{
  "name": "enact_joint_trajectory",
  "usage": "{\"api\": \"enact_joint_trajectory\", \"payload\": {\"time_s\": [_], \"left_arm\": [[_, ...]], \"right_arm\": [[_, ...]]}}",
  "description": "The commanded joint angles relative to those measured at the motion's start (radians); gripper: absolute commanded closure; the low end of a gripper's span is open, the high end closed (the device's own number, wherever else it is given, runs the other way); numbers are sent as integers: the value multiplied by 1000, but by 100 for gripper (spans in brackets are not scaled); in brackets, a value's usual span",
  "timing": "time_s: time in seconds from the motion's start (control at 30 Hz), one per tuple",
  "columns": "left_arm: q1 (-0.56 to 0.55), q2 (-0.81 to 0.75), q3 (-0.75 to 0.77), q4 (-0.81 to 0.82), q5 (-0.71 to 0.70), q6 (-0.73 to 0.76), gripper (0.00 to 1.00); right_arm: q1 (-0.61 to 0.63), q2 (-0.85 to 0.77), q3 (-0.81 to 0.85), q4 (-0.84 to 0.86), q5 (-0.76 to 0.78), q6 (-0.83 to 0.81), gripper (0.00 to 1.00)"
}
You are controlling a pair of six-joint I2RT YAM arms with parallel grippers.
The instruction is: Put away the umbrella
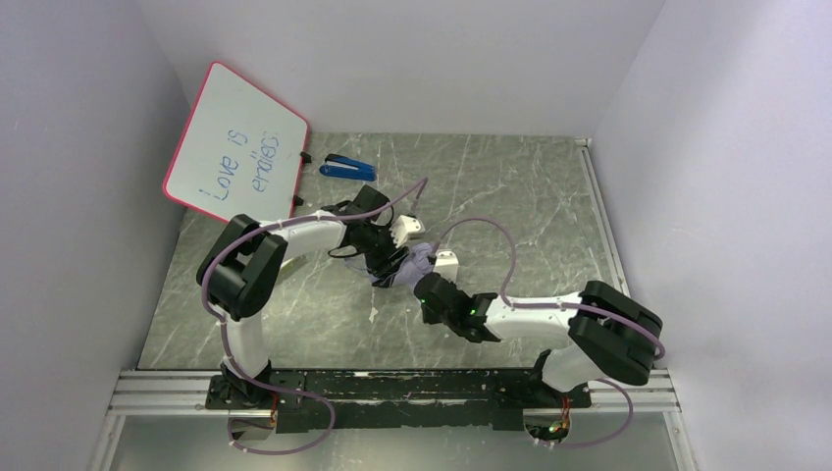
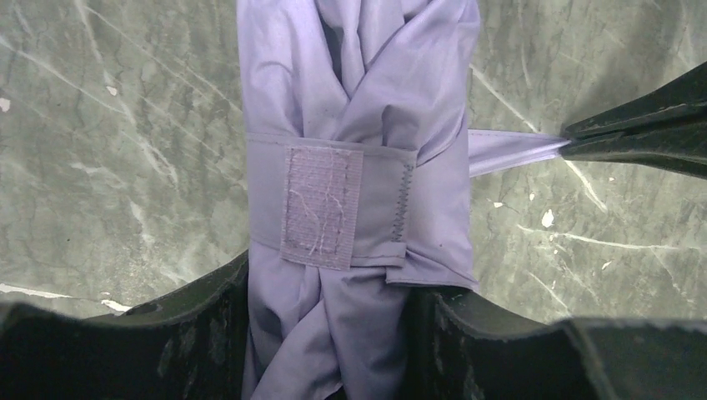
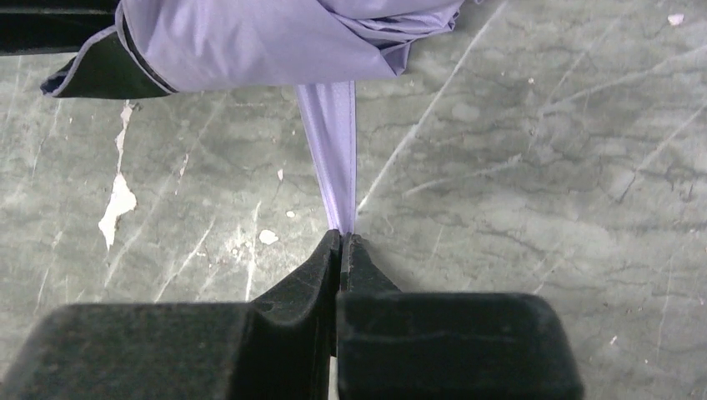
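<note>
Left fingers [image 2: 179,333] clamp the bundled pale lilac fabric umbrella [image 2: 358,92]; right fingers [image 3: 313,279] pinch its thin lilac strap [image 3: 333,150] taut.

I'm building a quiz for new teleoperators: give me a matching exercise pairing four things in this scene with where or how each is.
1. left end effector
2. right end effector
3. blue stapler
4. whiteboard

A. leaning at the far left
B. pinched shut on the strap tip
C. lying on the table, far side
D. gripping the bundled umbrella

Pairs: 1-D, 2-B, 3-C, 4-A.
</note>
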Motion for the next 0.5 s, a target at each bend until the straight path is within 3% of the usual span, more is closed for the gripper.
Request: {"api": "enact_joint_trajectory", "payload": {"time_s": [0.0, 0.2, 0.47], "left_arm": [[21, 45, -42, 7, -247, -18, 95], [21, 38, -51, 30, -286, -28, 95], [7, 38, -56, 54, -327, -50, 95]], "right_arm": [[15, -32, -68, -245, -151, 39, 100], [14, -97, -101, -255, -196, 43, 100], [22, -188, -184, -92, -354, -8, 100]]}}
